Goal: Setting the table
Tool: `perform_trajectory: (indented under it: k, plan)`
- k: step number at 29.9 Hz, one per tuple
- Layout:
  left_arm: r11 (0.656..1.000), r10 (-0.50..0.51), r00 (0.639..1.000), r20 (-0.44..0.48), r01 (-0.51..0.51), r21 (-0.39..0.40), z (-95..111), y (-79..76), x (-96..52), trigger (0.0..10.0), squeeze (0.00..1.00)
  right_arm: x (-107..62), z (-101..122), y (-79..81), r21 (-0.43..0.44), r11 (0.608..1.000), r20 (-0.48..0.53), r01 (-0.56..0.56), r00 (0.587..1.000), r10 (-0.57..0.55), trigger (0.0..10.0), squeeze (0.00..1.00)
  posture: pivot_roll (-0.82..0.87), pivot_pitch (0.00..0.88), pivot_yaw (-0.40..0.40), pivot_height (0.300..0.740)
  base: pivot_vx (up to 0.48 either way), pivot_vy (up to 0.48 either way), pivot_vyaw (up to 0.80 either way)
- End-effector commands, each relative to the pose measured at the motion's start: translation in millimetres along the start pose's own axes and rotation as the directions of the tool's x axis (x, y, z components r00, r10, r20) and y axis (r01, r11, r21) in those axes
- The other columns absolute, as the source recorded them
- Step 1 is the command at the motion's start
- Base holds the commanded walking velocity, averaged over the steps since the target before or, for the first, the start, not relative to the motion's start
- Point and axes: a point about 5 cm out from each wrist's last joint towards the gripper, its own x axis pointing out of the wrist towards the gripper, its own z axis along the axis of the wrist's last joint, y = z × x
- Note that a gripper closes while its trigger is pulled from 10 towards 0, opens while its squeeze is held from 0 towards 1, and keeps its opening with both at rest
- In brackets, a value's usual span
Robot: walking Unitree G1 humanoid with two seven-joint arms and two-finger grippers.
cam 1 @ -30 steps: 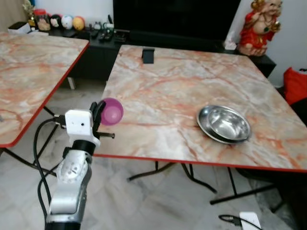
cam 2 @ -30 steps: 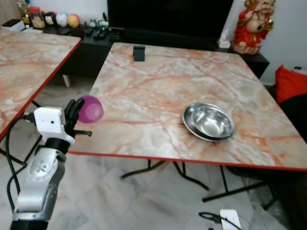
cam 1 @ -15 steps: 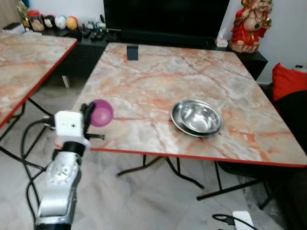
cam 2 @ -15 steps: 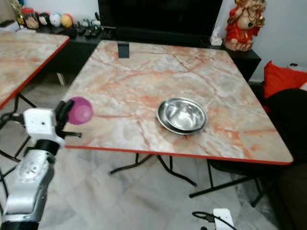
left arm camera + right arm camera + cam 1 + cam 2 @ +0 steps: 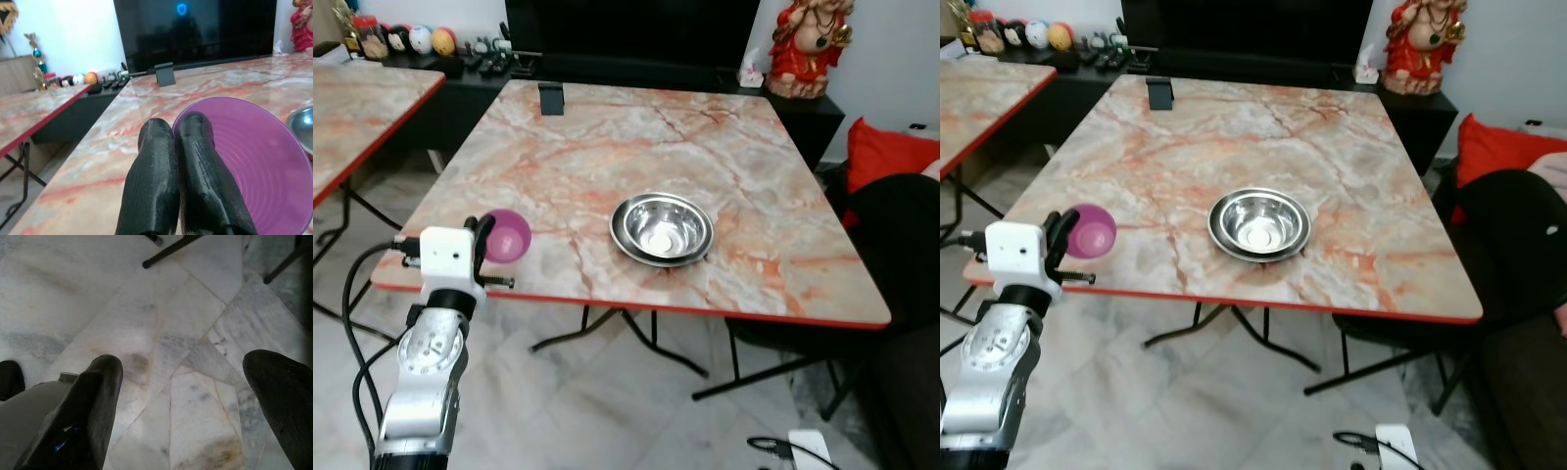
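Head views: my left gripper [image 5: 487,238] is up at the table's [image 5: 744,157] near left corner, carrying the purple bowl [image 5: 507,236] well above the marble by the near red edge. The steel bowl [image 5: 662,228] sits near the middle of the near half, well apart from the purple one. A small dark stand [image 5: 550,98] is at the far left corner.

Risk, as I judge it: the bowl hangs close to the near edge, so letting go here could leave it overhanging or tip it to the floor. The rim pinch looks thin too; a jolt while walking might twist the bowl loose.

Left wrist view: both fingers [image 5: 193,161] pressed together, clenched on the purple bowl's rim, one inside, one outside. No gap between them.

Right wrist view: right gripper [image 5: 193,396] hangs idle over the tiled floor [image 5: 146,318], fingers spread wide, holding nothing.
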Motion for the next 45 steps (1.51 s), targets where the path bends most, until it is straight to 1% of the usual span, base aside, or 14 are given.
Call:
perform_trajectory:
  k: [1, 6, 7, 9, 12, 20, 24, 30, 33, 45]
  plan:
    - [1.0, -0.008, 1.0, -0.005, 0.008, -0.001, 2.0, 1.9, 1.7, 10.0, 0.0, 0.4, 2.2, 0.6, 0.012, 1.0, 0.011, 0.004, 1.0, -0.004, 10.0, 0.0, 0.07, 0.0, -0.035, 0.74, 0.0, 0.0, 0.0]
    - [1.0, 0.001, 1.0, 0.011, -0.001, -0.011, 4.2, 2.4, 2.7, 10.0, 0.0, 0.7, 2.7, 2.0, 0.02, 1.0, 0.012, 0.004, 1.0, -0.004, 10.0, 0.0, 0.07, 0.0, -0.042, 0.74, 0.0, 0.0, 0.0]
    - [1.0, 0.007, 1.0, 0.017, -0.007, -0.028, 5.5, 1.6, 3.3, 10.0, 0.0, 0.8, 2.9, 2.0, 0.019, 1.0, 0.012, 0.003, 1.0, -0.003, 10.0, 0.0, 0.08, 0.0, -0.045, 0.74, 0.0, 0.0, 0.0]
    - [0.999, 0.008, 1.0, 0.023, -0.007, -0.037, 6.6, 0.7, 3.7, 10.0, 0.0, 0.8, 3.2, 1.9, 0.018, 1.0, 0.011, 0.001, 1.0, -0.001, 10.0, 0.0, 0.08, 0.0, -0.05, 0.74, 0.0, 0.0, 0.0]
    - [0.999, 0.01, 1.0, 0.021, -0.009, -0.037, 6.5, 0.3, 3.8, 10.0, 0.0, 0.8, 3.5, 1.6, 0.014, 1.0, 0.011, -0.001, 1.0, 0.001, 10.0, 0.0, 0.08, 0.0, -0.054, 0.74, 0.0, 0.0, 0.0]
    - [0.999, 0.02, 1.0, 0.02, -0.019, -0.031, 5.5, 1.1, 1.4, 10.0, 0.0, 0.7, 4.1, -0.1, 0.003, 1.0, 0.012, 0.0, 1.0, 0.0, 10.0, 0.0, 0.08, 0.0, -0.062, 0.74, 0.252, 0.0, 0.0]
    - [0.999, 0.025, 1.0, 0.018, -0.024, -0.034, 4.7, 1.4, 1.1, 10.0, 0.0, 0.7, 4.1, -0.3, 0.0, 1.0, 0.011, 0.001, 1.0, -0.001, 10.0, 0.0, 0.08, 0.0, -0.064, 0.74, 0.0, 0.0, 0.0]
    - [0.999, 0.029, 0.999, 0.025, -0.028, -0.03, 5.3, 1.2, 0.8, 10.0, 0.0, 0.6, 3.5, -0.7, -0.005, 1.0, 0.008, 0.002, 1.0, -0.002, 10.0, 0.0, 0.08, 0.0, -0.065, 0.74, 0.0, -0.444, 0.0]
    - [0.999, 0.033, 0.999, 0.03, -0.032, -0.043, 6.1, 1.1, 0.6, 10.0, 0.0, 0.5, 3.1, -0.7, -0.009, 1.0, 0.006, 0.0, 1.0, 0.0, 10.0, 0.0, 0.08, 0.0, -0.067, 0.74, 0.0, 0.0, 0.0]
    - [0.999, 0.035, 0.999, 0.033, -0.034, -0.037, 6.5, 2.0, 1.1, 10.0, 0.0, 0.5, 3.3, -0.9, -0.016, 1.0, 0.004, -0.002, 1.0, 0.002, 10.0, 0.0, 0.09, 0.0, -0.073, 0.74, 0.0, 0.0, 0.0]
